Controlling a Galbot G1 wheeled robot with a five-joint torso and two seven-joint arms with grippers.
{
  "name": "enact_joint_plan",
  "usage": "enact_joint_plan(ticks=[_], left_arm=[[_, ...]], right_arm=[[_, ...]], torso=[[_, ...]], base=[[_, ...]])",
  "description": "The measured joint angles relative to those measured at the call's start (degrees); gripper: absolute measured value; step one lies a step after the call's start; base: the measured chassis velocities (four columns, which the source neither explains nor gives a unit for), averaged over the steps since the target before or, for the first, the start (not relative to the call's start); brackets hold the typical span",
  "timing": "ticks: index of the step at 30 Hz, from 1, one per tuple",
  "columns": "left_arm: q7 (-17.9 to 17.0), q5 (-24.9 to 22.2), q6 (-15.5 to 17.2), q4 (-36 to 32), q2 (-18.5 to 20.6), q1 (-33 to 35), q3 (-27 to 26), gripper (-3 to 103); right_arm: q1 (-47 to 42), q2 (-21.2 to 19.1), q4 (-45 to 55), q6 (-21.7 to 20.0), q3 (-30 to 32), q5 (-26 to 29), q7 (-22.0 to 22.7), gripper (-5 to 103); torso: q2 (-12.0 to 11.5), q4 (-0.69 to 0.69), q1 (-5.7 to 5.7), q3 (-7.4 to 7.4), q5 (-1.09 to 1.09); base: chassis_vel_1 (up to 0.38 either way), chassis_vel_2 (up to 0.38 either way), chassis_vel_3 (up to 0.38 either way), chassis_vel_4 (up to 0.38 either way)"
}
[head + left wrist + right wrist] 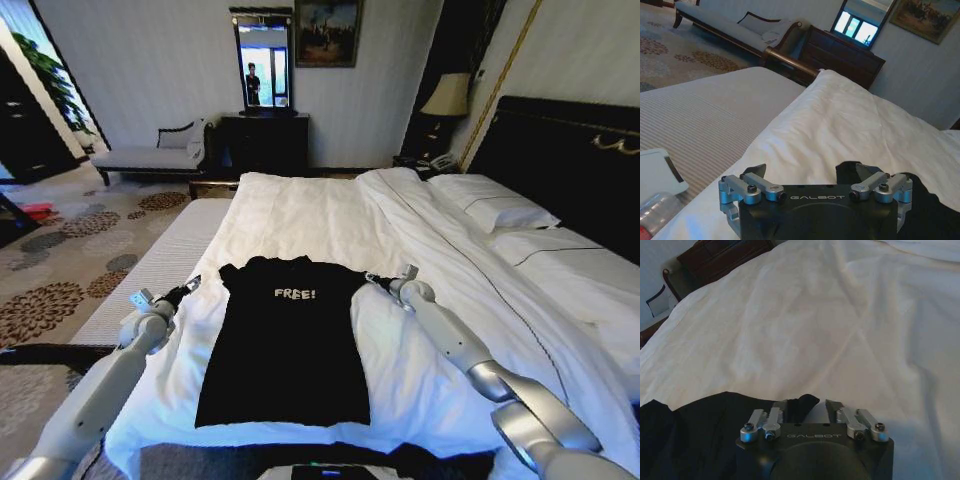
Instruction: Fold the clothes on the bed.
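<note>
One black top (285,345) flat on bed (300,215), two hands (192,286) (374,279) flanking shoulders

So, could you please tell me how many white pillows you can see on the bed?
2. One pillow lies nearer the far end of the bed, against the dark headboard; the second pillow lies beside it, closer to the robot. Others could be hidden beyond the picture's edge.

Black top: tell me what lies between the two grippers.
In the head view the clothes lie flat on the bed, shoulders spanning from the left gripper to the right gripper; the left is open, the right half open and closing.
</note>
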Motion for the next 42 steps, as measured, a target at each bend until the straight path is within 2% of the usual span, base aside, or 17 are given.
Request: enact_joint_plan(ticks=[1, 2, 5, 7, 10, 11, 13, 40, 42], left_arm=[[0.00, 0.00, 0.00, 0.00, 0.00, 0.00, 0.00, 100], [-0.02, 0.06, -0.08, -0.77, 0.48, 1.29, -0.33, 100], [0.09, 0.99, -0.33, -2.18, 1.38, 3.88, -1.09, 100], [0.09, 1.05, -0.35, -2.45, 1.40, 4.35, -1.35, 100], [0.08, 1.14, -0.38, -2.98, 1.32, 5.16, -1.89, 100], [0.08, 1.14, -0.38, -2.98, 1.32, 5.16, -1.89, 100], [0.08, 1.16, -0.39, -2.99, 1.25, 5.17, -1.92, 100], [0.10, 1.23, -0.41, -2.74, 1.07, 4.90, -1.80, 100], [0.15, 1.93, -0.47, -4.37, 0.04, 6.06, -3.78, 100]], right_arm=[[0.00, 0.00, 0.00, 0.00, 0.00, 0.00, 0.00, 51], [-0.19, 0.00, 0.55, 0.04, 0.10, 0.02, 0.11, 40], [-0.44, 0.02, 1.45, 0.14, 0.19, 0.29, 0.29, 24], [-0.43, 0.08, 1.43, 0.17, 0.15, 0.30, 0.30, 24], [-0.45, 0.36, 1.05, 0.35, 0.00, 0.27, 0.32, 8], [-0.45, 0.36, 1.05, 0.35, 0.00, 0.27, 0.32, 8], [-0.46, 0.40, 0.97, 0.40, -0.02, 0.25, 0.33, 1], [-0.45, 0.44, 0.86, 0.51, -0.09, 0.18, 0.34, 0], [-1.33, -0.59, 3.34, 0.74, -1.05, 1.84, 3.44, 0]], torso=[[0.00, 0.00, 0.00, 0.00, 0.00], [0.00, 0.03, 0.00, 0.01, 0.00], [0.00, 0.05, 0.00, 0.00, -0.01], [0.01, 0.04, 0.00, 0.00, -0.01], [0.00, 0.02, 0.00, 0.00, 0.00], [0.00, 0.02, 0.00, 0.00, 0.00], [0.00, 0.00, 0.01, 0.00, -0.01], [0.00, 0.02, 0.01, 0.00, -0.01], [0.00, 0.04, 0.02, 0.01, -0.02]], base=[[0.000, 0.000, 0.000, 0.000], [0.000, 0.000, 0.000, 0.000], [0.000, 0.000, 0.000, 0.000], [0.000, 0.000, 0.000, 0.000], [0.000, 0.000, 0.000, 0.000], [0.000, 0.000, 0.000, 0.000], [0.000, 0.000, 0.000, 0.000], [0.000, 0.000, 0.000, 0.000], [0.000, 0.000, 0.000, 0.000]])
